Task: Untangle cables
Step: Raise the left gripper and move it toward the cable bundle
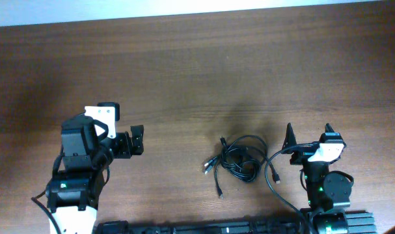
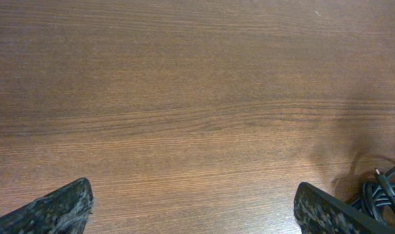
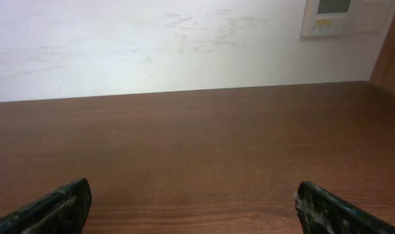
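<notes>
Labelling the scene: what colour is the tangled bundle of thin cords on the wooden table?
The thin bundled cables are black, clearest in the overhead view.

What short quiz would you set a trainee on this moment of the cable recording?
1. True or false: the left gripper is holding the cables.
2. The cables lie nearest to: A) the left gripper, B) the right gripper, C) the far edge of the table.
3. Fill in: the jaws of both grippers stand ____.
Key: 1 false; 2 B; 3 open.
</notes>
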{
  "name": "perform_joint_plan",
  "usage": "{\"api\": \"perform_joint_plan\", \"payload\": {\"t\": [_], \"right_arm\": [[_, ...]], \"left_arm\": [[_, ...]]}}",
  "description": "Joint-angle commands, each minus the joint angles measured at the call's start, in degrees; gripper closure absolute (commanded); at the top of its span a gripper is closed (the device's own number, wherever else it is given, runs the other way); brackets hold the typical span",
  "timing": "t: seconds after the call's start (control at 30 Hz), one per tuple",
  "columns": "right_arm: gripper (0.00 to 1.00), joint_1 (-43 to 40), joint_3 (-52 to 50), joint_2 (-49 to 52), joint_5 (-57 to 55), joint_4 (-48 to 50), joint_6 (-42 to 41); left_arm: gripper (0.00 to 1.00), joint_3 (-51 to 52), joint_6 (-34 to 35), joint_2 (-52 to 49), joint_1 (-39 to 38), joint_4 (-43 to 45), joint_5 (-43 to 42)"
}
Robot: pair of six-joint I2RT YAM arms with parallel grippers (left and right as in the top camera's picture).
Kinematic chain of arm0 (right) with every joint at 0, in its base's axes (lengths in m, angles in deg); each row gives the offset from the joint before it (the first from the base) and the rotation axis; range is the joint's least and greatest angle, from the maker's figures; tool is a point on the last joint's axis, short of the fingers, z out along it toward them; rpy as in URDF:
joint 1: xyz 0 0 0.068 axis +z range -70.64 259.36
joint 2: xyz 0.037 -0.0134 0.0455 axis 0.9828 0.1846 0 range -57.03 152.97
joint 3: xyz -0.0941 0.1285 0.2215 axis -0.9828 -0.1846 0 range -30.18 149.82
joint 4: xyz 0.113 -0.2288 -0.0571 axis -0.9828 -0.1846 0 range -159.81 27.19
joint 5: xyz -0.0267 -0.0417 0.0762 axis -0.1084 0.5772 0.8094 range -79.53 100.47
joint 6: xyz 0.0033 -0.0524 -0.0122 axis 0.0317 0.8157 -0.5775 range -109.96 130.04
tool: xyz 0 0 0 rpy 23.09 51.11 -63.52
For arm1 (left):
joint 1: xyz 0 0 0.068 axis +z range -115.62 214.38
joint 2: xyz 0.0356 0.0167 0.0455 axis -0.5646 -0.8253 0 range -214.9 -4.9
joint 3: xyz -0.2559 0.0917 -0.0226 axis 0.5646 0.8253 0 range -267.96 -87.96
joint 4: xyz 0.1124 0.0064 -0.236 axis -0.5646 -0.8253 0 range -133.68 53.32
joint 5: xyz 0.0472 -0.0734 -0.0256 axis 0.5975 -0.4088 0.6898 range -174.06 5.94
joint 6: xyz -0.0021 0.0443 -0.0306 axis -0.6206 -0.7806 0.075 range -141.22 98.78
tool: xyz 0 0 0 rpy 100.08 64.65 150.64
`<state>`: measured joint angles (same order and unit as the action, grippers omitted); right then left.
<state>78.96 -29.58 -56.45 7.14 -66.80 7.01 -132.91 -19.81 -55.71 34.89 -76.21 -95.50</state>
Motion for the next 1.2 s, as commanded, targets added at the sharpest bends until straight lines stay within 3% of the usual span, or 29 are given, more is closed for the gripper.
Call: {"api": "perform_joint_plan", "payload": {"t": [0.0,0.2,0.53,0.87,1.17], "right_arm": [[0.01,-0.33,-0.26,-0.37,0.11,-0.52,-0.26],[0.01,-0.33,-0.26,-0.37,0.11,-0.52,-0.24],[0.01,-0.33,-0.26,-0.37,0.13,-0.52,-0.26],[0.01,-0.33,-0.26,-0.37,0.13,-0.52,-0.24],[0.01,-0.33,-0.26,-0.37,0.13,-0.52,-0.26]], "left_arm": [[0.01,-1.36,0.50,-0.09,0.15,-0.13,-1.27],[0.01,-1.51,-0.15,-0.09,-5.73,-0.02,2.73],[0.01,-5.09,-1.01,-2.73,-13.14,-0.02,2.47],[0.01,-5.90,-3.78,-6.58,-13.27,0.55,2.51],[0.01,-5.90,-4.09,-7.17,-13.27,11.50,1.16]]}}
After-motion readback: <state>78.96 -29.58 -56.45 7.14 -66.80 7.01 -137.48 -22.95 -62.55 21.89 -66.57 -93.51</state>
